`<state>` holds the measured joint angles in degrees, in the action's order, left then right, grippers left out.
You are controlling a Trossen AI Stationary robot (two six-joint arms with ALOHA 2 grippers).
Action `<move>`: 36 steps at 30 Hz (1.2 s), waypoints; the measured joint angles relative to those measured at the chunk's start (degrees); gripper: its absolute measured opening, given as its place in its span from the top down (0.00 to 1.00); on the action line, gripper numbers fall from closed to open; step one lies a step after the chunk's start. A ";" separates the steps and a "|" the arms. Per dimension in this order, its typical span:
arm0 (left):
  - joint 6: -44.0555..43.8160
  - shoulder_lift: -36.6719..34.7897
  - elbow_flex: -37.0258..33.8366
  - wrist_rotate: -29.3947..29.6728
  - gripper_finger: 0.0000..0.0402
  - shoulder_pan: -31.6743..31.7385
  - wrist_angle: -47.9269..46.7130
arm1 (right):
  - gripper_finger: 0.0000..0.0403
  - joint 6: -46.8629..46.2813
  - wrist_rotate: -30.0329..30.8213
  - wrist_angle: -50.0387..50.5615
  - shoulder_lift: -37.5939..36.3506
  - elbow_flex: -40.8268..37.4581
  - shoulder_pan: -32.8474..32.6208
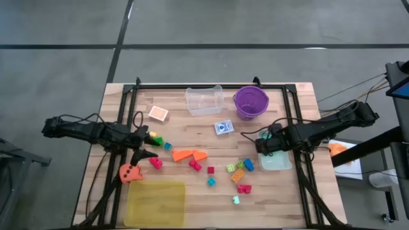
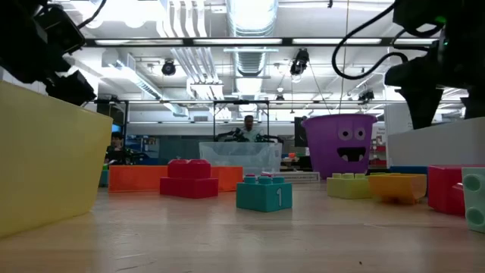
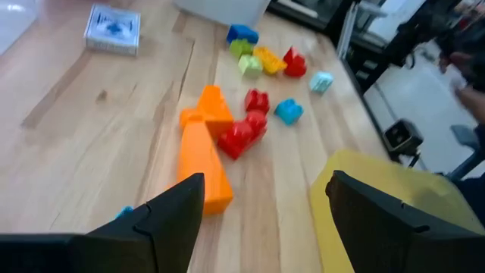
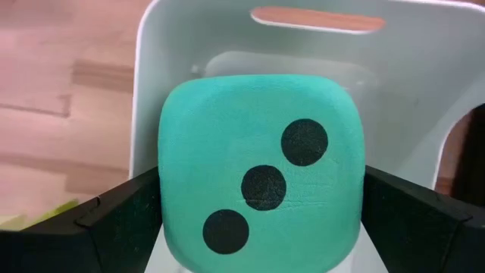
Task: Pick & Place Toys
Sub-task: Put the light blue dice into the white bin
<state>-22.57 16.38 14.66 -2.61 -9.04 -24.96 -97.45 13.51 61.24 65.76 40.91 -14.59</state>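
Note:
My left gripper hovers open near the table's left side, with a yellow-green brick and a pink brick close by. Ahead of it lie the orange wedge pieces and red bricks. An orange die rests near the yellow tray. My right gripper points down into a pale tub at the right. Its open fingers stand on either side of a teal die, whose three-dot face looks up. My right gripper has one finger and the other close against two opposite sides of the teal die, coming from above. I cannot tell whether they touch it. The die sits inside the tub; the die's own bulk hides its underside.
A clear tub and a purple bucket stand at the far edge, with card packs in front of them. Several small bricks lie scattered mid-table. A black frame rail runs along each side.

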 joint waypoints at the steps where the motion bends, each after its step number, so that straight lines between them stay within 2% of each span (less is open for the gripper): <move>1: 0.00 0.00 0.00 0.00 0.32 0.00 -0.77 | 0.04 0.32 -0.01 -0.93 0.00 0.01 0.00; 11: 0.00 0.00 0.00 -0.01 0.32 -0.01 -3.23 | 0.04 0.81 0.14 -0.84 -0.28 2.45 0.02; 16: 0.00 0.00 0.00 0.00 0.32 0.00 -3.23 | 0.01 -3.01 1.13 1.23 0.14 3.09 0.02; 26: 0.00 0.00 0.00 0.00 0.32 -0.02 -3.23 | 0.01 -3.21 1.46 1.33 5.73 2.89 0.00; 36: 0.00 0.00 0.00 0.00 0.32 0.00 -3.23 | 0.01 -4.37 1.00 5.66 4.80 6.28 0.02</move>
<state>-22.57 16.38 14.66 -2.61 -9.04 -28.19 -101.82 14.50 66.90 70.56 47.19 -14.57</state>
